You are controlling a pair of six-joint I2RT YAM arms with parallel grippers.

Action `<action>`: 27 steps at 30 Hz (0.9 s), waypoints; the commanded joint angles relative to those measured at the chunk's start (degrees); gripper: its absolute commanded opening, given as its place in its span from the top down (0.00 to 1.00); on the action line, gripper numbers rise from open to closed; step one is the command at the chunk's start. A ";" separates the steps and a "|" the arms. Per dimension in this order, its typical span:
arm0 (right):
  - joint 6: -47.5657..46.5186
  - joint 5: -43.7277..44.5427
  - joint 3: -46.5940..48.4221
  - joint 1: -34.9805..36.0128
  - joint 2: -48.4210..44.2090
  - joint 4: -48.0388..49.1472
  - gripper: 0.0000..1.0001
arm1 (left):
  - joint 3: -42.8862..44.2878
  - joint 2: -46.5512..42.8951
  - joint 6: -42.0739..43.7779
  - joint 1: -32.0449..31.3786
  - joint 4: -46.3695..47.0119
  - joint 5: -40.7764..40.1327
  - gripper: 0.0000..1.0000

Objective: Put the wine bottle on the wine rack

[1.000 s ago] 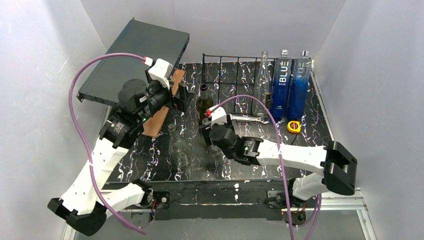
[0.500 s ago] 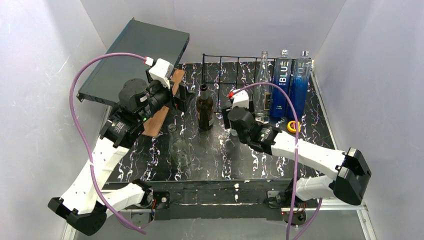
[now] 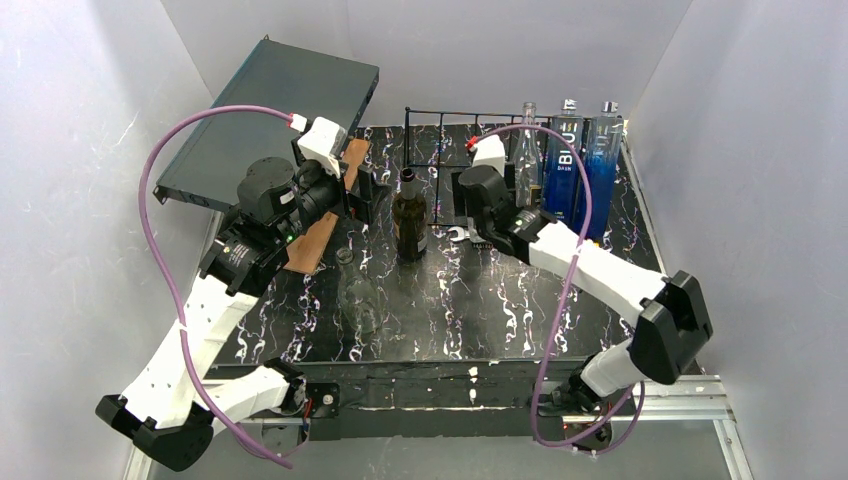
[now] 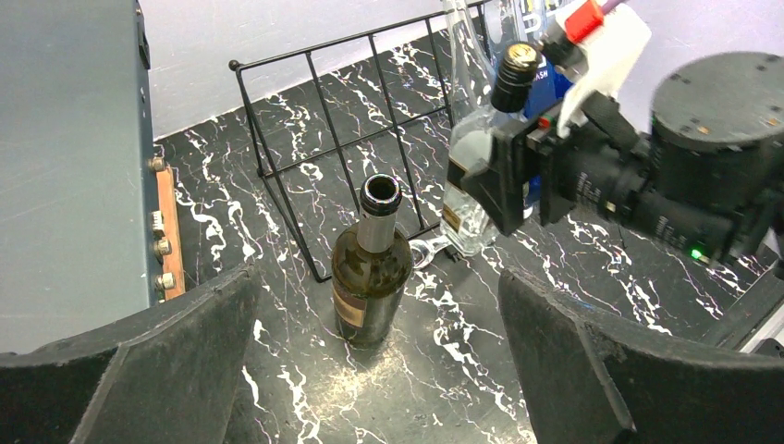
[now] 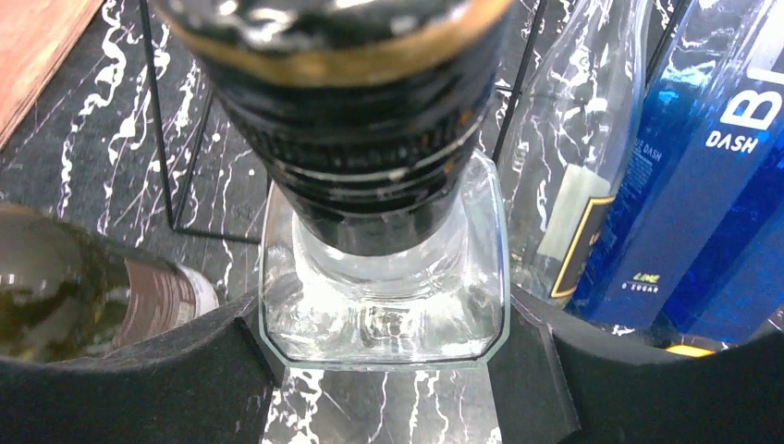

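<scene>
A dark wine bottle point(image 3: 409, 215) point(image 4: 370, 268) stands upright and uncapped on the black marbled table, just in front of the wine rack point(image 3: 445, 135) point(image 4: 324, 120), a black wire frame by the back wall. My right gripper point(image 3: 457, 207) point(image 5: 384, 342) is shut on a clear square bottle point(image 5: 384, 296) with a black, gold-banded cap point(image 4: 516, 69), right of the dark bottle and close to the rack. The left gripper point(image 3: 365, 195) point(image 4: 379, 370) is open and empty, left of the dark bottle, which sits centred beyond its fingers.
A big dark grey flat box point(image 3: 270, 110) leans at the back left, with a wooden board point(image 3: 325, 215) beside it. A tall clear bottle point(image 3: 524, 160) and two blue bottles point(image 3: 580, 170) stand at the back right. A wrench point(image 3: 463, 236) and a clear jar point(image 3: 360, 300) lie on the table.
My right arm has swung from the table's middle to the back, carrying the clear bottle up beside the rack. The left arm and the dark bottle have not moved.
</scene>
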 commanded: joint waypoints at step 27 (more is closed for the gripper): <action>7.29 -7.21 27.03 -13.05 21.20 -8.18 0.99 | 0.35 -1.64 0.56 -0.26 0.77 -0.14 0.01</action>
